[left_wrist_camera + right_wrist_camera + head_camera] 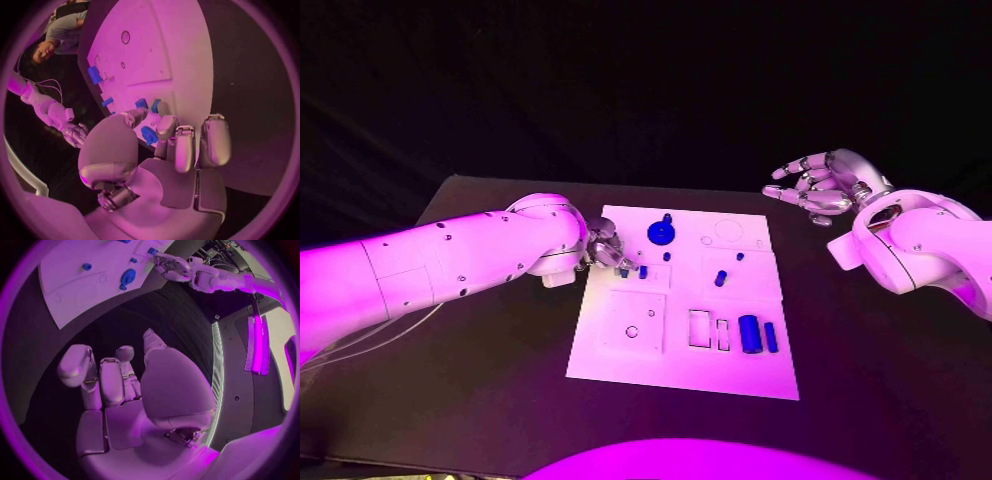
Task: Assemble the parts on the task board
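Observation:
The white task board [678,360] lies in the middle of the black table. My left hand [604,247] is at the board's left edge, and between thumb and fingers it pinches a small blue part [149,135]. Just beyond its fingers two more small blue parts [141,103] stand on the board. A round blue part [661,233] sits near the far edge, a small blue part [720,278] lies mid-board, and two blue cylinders [759,334] lie at the near right. My right hand [819,185] hovers off the board's far right corner, fingers apart and holding nothing.
The board has a square recess with a hole [635,324] at its near left and narrow slots [708,329] beside the cylinders. Bare black table [488,400] runs around the board on all sides. My left forearm [444,265] crosses the table's left part.

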Available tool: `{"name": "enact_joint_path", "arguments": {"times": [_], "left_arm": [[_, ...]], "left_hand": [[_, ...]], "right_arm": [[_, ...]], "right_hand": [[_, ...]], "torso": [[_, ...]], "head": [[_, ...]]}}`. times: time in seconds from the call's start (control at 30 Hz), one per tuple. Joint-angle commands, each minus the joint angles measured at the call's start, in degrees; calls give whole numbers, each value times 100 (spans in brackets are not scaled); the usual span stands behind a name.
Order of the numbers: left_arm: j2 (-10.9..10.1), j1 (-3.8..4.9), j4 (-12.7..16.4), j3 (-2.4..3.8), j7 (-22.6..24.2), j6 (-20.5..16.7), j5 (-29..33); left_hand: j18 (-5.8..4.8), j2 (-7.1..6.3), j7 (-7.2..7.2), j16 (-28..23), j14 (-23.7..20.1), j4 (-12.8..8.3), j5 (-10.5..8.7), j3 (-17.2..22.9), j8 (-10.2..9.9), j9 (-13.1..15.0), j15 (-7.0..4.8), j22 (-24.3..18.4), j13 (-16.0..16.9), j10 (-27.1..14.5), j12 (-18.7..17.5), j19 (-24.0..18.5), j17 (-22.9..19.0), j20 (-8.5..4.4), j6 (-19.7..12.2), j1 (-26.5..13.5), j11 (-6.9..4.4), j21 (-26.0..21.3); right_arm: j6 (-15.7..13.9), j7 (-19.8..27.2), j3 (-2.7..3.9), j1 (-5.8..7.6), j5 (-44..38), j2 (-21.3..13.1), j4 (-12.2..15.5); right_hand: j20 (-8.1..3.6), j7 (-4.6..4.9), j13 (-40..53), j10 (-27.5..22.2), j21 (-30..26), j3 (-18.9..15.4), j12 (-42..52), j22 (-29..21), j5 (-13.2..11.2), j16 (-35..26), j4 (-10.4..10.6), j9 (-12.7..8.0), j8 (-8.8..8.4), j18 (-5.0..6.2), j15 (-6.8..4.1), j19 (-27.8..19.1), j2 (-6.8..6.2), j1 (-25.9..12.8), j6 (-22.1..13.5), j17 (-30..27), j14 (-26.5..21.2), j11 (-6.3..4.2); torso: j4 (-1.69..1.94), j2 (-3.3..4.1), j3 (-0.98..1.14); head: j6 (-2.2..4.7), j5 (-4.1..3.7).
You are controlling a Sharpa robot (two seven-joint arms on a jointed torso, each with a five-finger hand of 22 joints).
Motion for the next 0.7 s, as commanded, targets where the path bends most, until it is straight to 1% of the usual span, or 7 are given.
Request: {"name": "enact_joint_path", "arguments": {"times": [0.03, 0.3, 0.4, 0.47, 0.53, 0.63, 0.7], "left_arm": [[-46, -4, 69, 43, 28, -211, 168], [-272, 1, 297, 256, 232, -677, 517], [-333, 7, 366, 322, 387, -862, 648], [-352, 11, 395, 346, 559, -964, 790], [-349, 13, 414, 362, 768, -1061, 933], [-313, 15, 425, 372, 1108, -1188, 929], [-262, 15, 419, 359, 1383, -1308, 752]], "left_hand": [[-83, -16, 46, 19, 608, 15, 4, -45, -6, 9, -13, -22, -43, -46, -49, -26, 1510, -17, -24, 59, 1, -40], [-11, 47, 127, -86, 543, 125, 32, -301, 24, 41, 52, -344, -448, -405, -345, -259, 1349, 25, -258, 226, 79, -223], [29, 107, 182, -171, 486, 119, 61, -357, 25, 45, 97, -525, -715, -654, -539, -392, 1223, 51, -407, 354, 128, -332], [63, 135, 236, -243, 434, 118, 78, -385, -2, 22, 141, -689, -1034, -936, -780, -512, 1119, 86, -544, 490, 178, -436], [174, 154, 330, -528, 218, 112, 82, -384, -80, -44, 220, -1229, -1546, -1424, -1185, -904, 717, 149, -752, 680, 273, -768], [220, 132, 455, -640, 110, 72, 88, -334, -210, -161, 309, -1470, -1904, -1852, -1459, -1085, 559, 223, -1003, 949, 369, -945], [410, 31, 642, -1190, -409, 5, 89, -199, -417, -387, 472, -2472, -2128, -2384, -1740, -1842, -156, 377, -1307, 1401, 552, -1664]], "right_arm": [[59, 65, 1, -7, -17, 2, 2], [44, 65, 1, -16, -17, -2, 0], [40, 65, 1, -17, -17, -3, -1], [35, 67, 1, -18, -17, -2, -3], [29, 69, 1, -18, -17, -2, -5], [16, 72, 1, -18, -17, -3, -8], [5, 77, 1, -19, -17, -6, -11]], "right_hand": [[-18, -16, -10, -18, -24, -21, -28, -8, 39, -32, 11, -6, 37, 36, -40, 9, 22, -60, -41, -8, 25, -29], [-19, -15, -19, -23, -34, -22, -36, -16, 41, -37, 11, -7, 38, 38, -40, 8, 27, -68, -44, -11, 25, -29], [-19, -15, -19, -23, -34, -22, -36, -16, 41, -37, 11, -7, 38, 38, -40, 8, 27, -68, -44, -11, 25, -29], [-19, -15, -19, -23, -34, -22, -36, -16, 41, -37, 11, -7, 38, 38, -40, 8, 27, -68, -44, -11, 25, -29], [-19, -15, -19, -23, -34, -22, -36, -16, 41, -37, 11, -7, 38, 38, -40, 8, 27, -68, -44, -11, 25, -29], [-19, -16, -38, -35, -53, -20, -54, -29, 44, -44, 7, -7, 39, 41, -40, 5, 31, -69, -45, -17, 23, -29], [-19, -16, -78, -64, -129, -18, -94, -83, 47, -38, 1, -8, 42, 55, -40, -16, 31, -63, -45, -5, 27, -29]], "torso": [[-2, 1, -7], [9, -9, 2], [9, -7, 1], [10, -7, -1], [8, -7, -2], [9, -3, -2], [13, -4, -1]], "head": [[4, -10], [12, -29], [26, -31], [35, -37], [43, -40], [63, -63], [78, -88]]}}
